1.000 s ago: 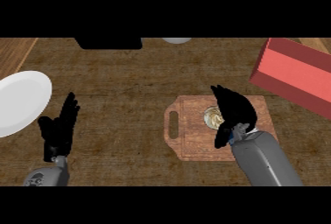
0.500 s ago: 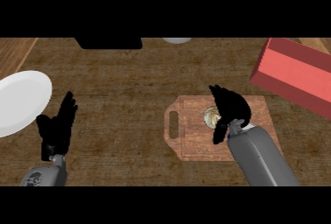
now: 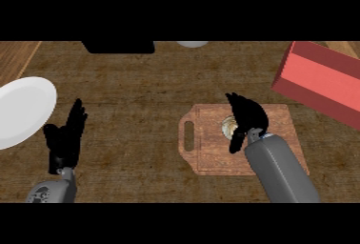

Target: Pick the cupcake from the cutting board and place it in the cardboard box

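Observation:
The cupcake [image 3: 228, 127] sits on the brown cutting board [image 3: 211, 157], which has a handle slot at its left end. Only the cupcake's pale left edge shows. My right hand [image 3: 247, 116] lies over the rest of it, open, with the fingers stretched away from me and the thumb down at the cupcake's near side. The box [image 3: 325, 82] is red and stands tilted at the right, beyond the board's far right corner. My left hand [image 3: 66, 137] rests open at the lower left, fingers up, apart from everything.
A white plate [image 3: 21, 113] lies at the left edge, close to my left hand. A black object [image 3: 118, 46] and a pale round thing [image 3: 192, 44] sit at the counter's far edge. A lighter wooden strip [image 3: 15, 55] runs along the upper left.
My right hand has crept forward and slightly left over the cupcake, covering more of it. The left hand, cupcake and box have not moved.

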Controlling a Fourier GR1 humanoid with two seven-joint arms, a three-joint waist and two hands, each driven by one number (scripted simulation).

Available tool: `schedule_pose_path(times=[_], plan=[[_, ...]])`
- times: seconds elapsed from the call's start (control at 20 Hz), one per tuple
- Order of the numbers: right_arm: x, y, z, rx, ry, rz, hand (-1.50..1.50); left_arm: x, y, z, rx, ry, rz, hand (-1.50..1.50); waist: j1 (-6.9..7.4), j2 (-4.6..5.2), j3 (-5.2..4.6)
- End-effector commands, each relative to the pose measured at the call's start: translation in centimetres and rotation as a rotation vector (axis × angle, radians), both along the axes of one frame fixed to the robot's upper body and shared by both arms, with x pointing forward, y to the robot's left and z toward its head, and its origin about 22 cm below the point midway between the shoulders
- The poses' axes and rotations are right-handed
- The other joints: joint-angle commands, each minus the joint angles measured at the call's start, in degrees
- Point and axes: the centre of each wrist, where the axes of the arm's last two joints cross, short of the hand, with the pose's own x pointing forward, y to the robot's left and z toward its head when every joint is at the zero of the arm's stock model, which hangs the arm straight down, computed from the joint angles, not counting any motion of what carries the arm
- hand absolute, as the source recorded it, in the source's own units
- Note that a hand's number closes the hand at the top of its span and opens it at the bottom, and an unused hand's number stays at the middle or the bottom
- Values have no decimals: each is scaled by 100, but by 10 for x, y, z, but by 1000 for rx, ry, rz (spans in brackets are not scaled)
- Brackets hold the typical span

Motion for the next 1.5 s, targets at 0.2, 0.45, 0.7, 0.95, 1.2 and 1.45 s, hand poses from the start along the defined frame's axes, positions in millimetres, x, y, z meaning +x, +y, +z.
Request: schedule_pose_path(times=[0.2, 0.45, 0.7, 0.95, 1.2, 1.45], plan=[[4, 20, -13, 30, -133, 119, 150, -4, 5, -12, 5, 10, -19, 0, 17, 9, 1], [8, 22, -6, 8, -171, 125, 150, -7, 8, -15, 6, -21, -1, 0, 2, 1, -1], [-53, -44, -22, 3, -115, 94, 150, -12, 8, -5, 6, -3, 36, 0, -113, -34, -2], [-84, -87, -1, -23, -129, 71, 150, -22, 0, -12, 9, 16, 2, 0, -68, -19, -2], [-98, -89, 23, -12, -262, 86, 150, 1, 12, -9, 3, -7, 21, 0, -64, -8, -2], [-107, -101, 88, 14, -395, 115, 150, -15, 12, -3, -6, 3, 4, 0, -43, -16, -2]])
